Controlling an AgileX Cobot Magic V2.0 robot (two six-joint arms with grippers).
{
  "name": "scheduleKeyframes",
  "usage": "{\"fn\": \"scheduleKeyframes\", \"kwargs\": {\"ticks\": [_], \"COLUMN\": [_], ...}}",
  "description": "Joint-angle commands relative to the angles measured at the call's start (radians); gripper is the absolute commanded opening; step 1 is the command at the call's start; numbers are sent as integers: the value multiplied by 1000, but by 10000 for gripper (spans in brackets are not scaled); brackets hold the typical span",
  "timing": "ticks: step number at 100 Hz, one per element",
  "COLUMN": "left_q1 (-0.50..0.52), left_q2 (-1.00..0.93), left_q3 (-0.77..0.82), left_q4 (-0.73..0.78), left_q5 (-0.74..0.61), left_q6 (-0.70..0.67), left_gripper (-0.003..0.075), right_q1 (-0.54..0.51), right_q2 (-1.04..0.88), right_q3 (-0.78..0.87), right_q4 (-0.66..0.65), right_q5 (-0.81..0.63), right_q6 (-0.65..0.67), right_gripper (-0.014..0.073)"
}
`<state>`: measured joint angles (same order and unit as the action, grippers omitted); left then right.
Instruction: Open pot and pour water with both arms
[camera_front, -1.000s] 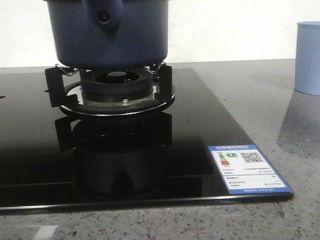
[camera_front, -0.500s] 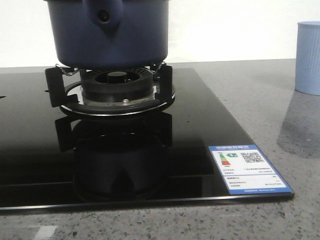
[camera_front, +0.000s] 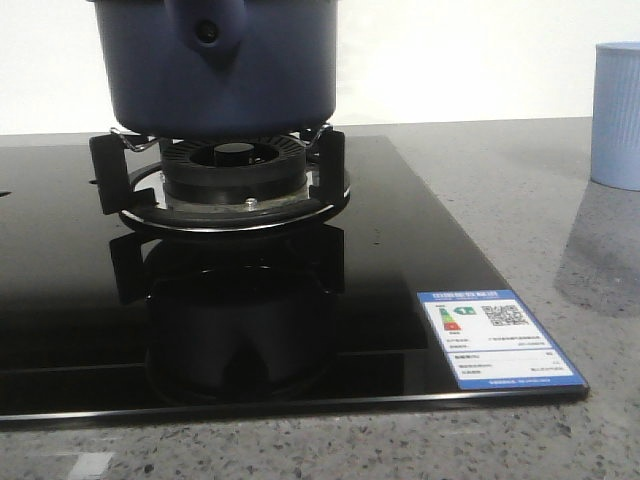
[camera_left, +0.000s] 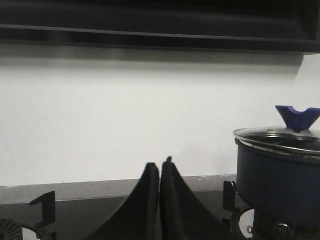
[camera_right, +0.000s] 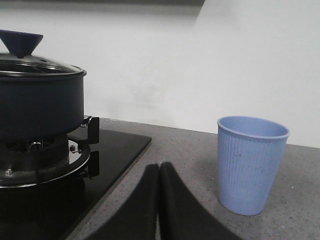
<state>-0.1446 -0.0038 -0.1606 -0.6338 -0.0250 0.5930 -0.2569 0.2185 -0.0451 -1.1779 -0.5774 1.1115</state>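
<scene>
A: What is nearest in the front view?
B: The energy label (camera_front: 498, 338) on the corner of the black glass hob (camera_front: 400, 250); behind it the burner (camera_front: 235, 175); on its supports stands the pot (camera_front: 225, 65), its lid (camera_left: 280, 137) on.
A: And the grippers?
B: The left gripper (camera_left: 159, 172) has its fingers pressed together, holding nothing; the right gripper (camera_right: 158, 175) also; the pale blue cup (camera_right: 251, 162) stands on the counter (camera_front: 520, 190), probably well apart from the pot.
</scene>
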Motion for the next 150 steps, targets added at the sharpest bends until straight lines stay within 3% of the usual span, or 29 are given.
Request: {"fn": "scheduleKeyframes", "kwargs": {"ticks": [1,35,48,71,86,150], "left_q1": [0,0,0,106,187,188], "left_q2": [-18,-18,-18,-18,-29,-29], "left_q3": [-27,-23,3,96,172,170], "left_q4": [-7,-1,253,556,567,577], "left_q5": [-56,-56,-48,-3,14,67], "left_q6": [-7,-7,-27,-453,-530,-534], "left_gripper": [-20,-20,-20,-20,-20,-20], "right_q1": [1,1,1,1,1,1], "right_q2": [7,7,7,7,7,7], "right_q3": [-23,-23,-23,-23,-23,-23], "right_q4": [28,28,28,28,28,28], "right_q5": [-18,-18,-18,-18,-18,-18], "right_q6": [-1,-1,-1,-1,-1,-1], "right_gripper": [-49,-49,-49,-49,-49,-49]}}
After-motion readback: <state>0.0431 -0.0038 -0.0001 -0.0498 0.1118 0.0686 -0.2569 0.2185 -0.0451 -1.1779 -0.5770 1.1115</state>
